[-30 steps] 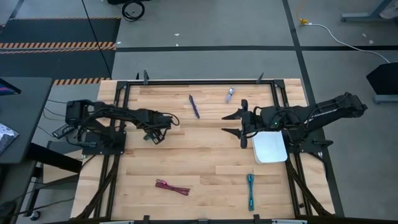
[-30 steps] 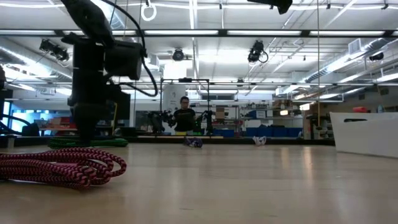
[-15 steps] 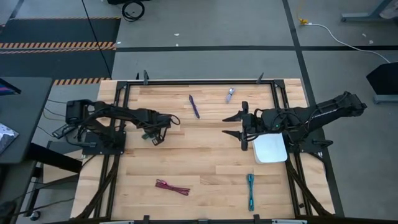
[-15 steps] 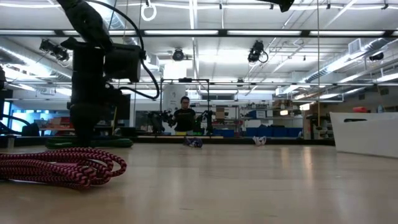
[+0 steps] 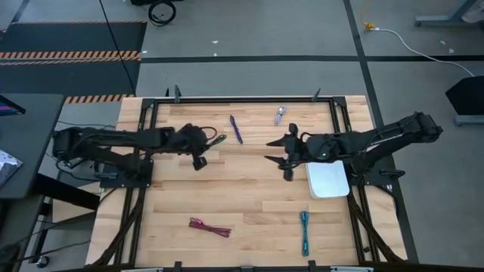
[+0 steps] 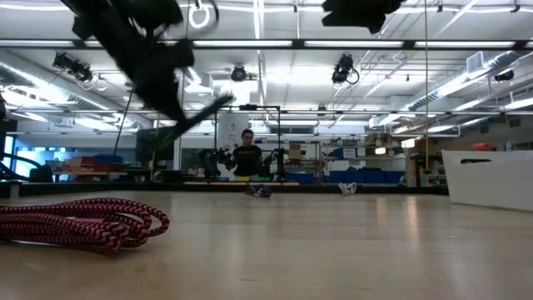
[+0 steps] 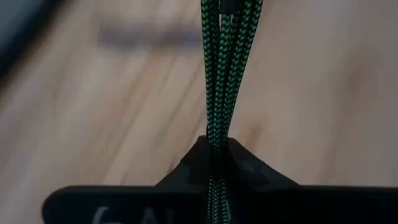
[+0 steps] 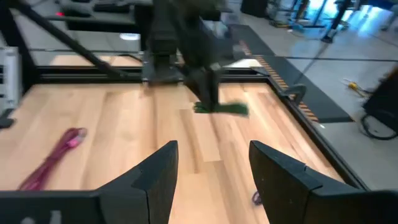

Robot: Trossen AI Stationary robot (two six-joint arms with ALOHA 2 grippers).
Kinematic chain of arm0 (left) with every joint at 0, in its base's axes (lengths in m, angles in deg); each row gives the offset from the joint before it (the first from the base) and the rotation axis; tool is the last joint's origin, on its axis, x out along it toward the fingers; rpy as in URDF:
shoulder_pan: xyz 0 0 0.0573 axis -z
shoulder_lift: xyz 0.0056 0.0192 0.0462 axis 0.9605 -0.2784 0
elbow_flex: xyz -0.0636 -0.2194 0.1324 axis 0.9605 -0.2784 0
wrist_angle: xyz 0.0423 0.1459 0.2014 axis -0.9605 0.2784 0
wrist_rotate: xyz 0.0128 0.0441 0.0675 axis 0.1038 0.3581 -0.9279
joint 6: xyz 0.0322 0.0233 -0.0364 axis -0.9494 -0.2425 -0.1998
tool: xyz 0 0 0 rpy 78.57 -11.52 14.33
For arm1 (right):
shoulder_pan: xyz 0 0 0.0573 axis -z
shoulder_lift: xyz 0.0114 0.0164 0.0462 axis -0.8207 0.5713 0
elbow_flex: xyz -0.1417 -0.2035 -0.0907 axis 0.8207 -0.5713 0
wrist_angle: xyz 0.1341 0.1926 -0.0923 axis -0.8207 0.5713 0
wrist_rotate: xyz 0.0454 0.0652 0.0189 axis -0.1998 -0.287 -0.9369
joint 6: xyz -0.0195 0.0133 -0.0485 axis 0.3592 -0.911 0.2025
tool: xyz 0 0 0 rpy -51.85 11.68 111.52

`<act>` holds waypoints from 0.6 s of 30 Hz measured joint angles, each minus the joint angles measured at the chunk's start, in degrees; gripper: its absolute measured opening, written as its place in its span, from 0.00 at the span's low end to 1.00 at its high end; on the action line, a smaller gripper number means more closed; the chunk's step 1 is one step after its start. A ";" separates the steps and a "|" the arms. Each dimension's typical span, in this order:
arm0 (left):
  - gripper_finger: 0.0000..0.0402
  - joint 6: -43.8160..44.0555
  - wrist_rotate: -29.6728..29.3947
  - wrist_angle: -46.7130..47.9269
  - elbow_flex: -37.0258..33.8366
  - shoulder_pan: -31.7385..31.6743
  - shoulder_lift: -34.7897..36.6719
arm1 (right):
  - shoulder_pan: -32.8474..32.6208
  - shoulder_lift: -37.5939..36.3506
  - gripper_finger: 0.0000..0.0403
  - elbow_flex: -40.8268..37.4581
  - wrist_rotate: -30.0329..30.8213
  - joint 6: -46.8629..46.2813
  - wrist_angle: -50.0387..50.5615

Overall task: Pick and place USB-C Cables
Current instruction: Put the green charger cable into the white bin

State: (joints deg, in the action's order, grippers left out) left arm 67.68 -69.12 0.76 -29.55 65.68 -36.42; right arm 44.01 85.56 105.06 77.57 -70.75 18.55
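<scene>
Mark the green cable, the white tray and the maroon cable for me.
green cable (image 7: pixel 219 93): left wrist view, on the braided strands above the gripper's pinch.
white tray (image 5: pixel 328 181): high view, on the middle of its bare top face.
maroon cable (image 6: pixel 79 223): low view, on the middle of the coiled braid.

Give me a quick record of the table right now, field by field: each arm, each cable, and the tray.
left gripper: shut on the green cable, lifted off the table
right gripper: open, empty, mid-table beside the tray
purple cable: on the table, far side
lilac cable: on the table, near the far edge
maroon cable: on the table, near side
teal cable: on the table, near side, in front of the tray
white tray: at the table's right side, no cables in it
</scene>
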 joint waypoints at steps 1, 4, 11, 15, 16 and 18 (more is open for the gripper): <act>0.07 -1.13 0.29 -3.13 0.01 0.81 1.51 | 0.26 0.98 0.51 0.00 0.00 0.02 -1.25; 0.07 -3.84 0.80 -11.26 0.08 3.36 4.67 | 0.81 3.59 0.51 0.00 -0.51 0.00 -6.89; 0.08 -8.06 0.92 -25.42 0.07 9.62 6.09 | 0.84 8.91 0.51 0.00 -1.17 3.88 -25.35; 0.08 -8.54 0.87 -27.10 0.10 11.40 6.11 | 0.94 11.77 0.51 0.00 -1.36 7.38 -33.93; 0.08 -8.54 0.86 -27.22 0.10 11.58 6.11 | 1.12 12.50 0.51 0.00 -1.90 7.75 -35.83; 0.08 -8.52 0.87 -28.28 0.10 11.64 6.11 | 1.62 14.16 0.51 0.00 -4.47 7.74 -39.35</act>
State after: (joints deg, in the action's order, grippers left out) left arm 59.16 -68.25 -27.52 -29.46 77.32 -30.31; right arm 45.62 99.72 105.06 73.10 -63.01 -20.80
